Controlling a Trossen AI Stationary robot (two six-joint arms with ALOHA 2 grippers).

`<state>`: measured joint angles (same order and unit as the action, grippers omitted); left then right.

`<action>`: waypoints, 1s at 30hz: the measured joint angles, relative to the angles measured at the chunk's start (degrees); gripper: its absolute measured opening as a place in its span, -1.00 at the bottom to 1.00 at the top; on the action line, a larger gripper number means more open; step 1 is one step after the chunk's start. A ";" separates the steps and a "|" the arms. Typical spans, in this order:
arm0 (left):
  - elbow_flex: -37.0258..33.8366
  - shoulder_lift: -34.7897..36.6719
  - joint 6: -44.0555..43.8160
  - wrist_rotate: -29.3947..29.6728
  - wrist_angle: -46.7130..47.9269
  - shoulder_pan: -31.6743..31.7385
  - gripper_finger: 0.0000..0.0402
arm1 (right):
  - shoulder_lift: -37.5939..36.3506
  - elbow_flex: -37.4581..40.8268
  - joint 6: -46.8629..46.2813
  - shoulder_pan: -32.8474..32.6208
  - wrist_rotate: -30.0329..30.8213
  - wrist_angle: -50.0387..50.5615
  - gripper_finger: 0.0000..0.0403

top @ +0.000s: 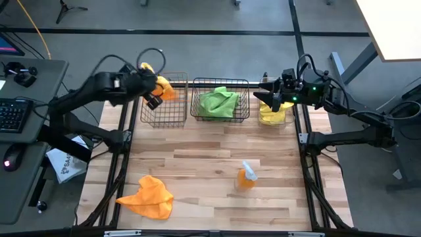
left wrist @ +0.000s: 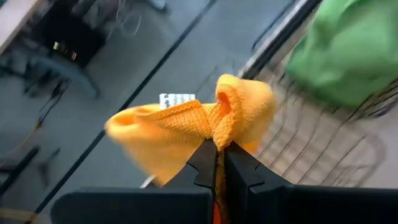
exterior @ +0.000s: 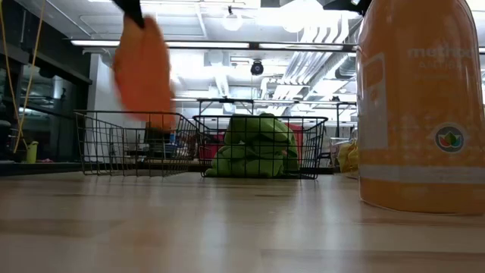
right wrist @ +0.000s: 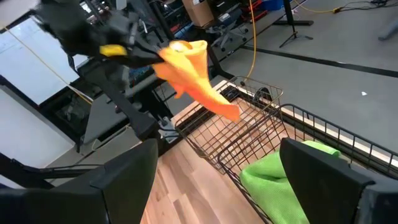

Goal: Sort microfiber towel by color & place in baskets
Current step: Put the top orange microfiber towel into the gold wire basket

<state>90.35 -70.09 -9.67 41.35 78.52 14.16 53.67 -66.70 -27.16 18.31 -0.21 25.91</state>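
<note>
A: Orange cloth (left wrist: pixel 193 127) pinched in the left gripper (left wrist: pixel 217 163), fingers clamped tight on a bunched fold. It hangs above the left wire basket (top: pixel 162 105), near its left rim, and that basket looks empty.

B: Right side?

A: Right gripper (top: pixel 275 94) sits over the clear bin (top: pixel 273 117) with yellow cloths (top: pixel 271 115) in it. Fingers spread wide in its wrist view, holding nothing. Just waiting.

B: How to do the drop well?

A: My call: shift the left gripper a bit further in over the basket's middle before letting go. The cloth dangles close to the rim, so an early release could drape it on the wire or spill it outside. Lower it some, then release.

B: Anything else around?

A: Green cloths (top: pixel 219 103) fill the middle wire basket (top: pixel 220 99), just beside the left one. Another orange cloth (top: pixel 149 197) lies crumpled at the table's near left, well apart from the baskets, not yet sorted. An orange spray bottle (top: pixel 247 176) stands near the table's middle right.

B: In the way?

A: Nothing blocks the drop. The bottle sits clear of the leftover cloth; it only matters if the right arm reaches across.
</note>
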 joint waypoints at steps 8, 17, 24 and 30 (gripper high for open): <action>-21.53 -0.31 2.40 -10.96 -17.06 6.80 -1.00 | 0.00 0.00 -0.02 0.00 0.00 0.00 0.65; -29.15 -0.54 5.28 -24.55 -31.71 6.99 -1.00 | -0.01 0.00 0.15 0.00 0.02 -0.01 0.65; -25.54 -0.30 10.93 -20.30 -26.70 8.74 -0.74 | 0.00 0.00 0.47 0.01 0.02 0.00 0.65; -18.73 -0.30 10.95 -21.69 -19.88 8.29 -0.27 | 0.00 0.00 0.61 0.00 0.04 -0.02 0.65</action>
<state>71.62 -70.39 1.28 19.66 58.65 22.45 53.67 -66.70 -26.55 18.31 -0.16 25.89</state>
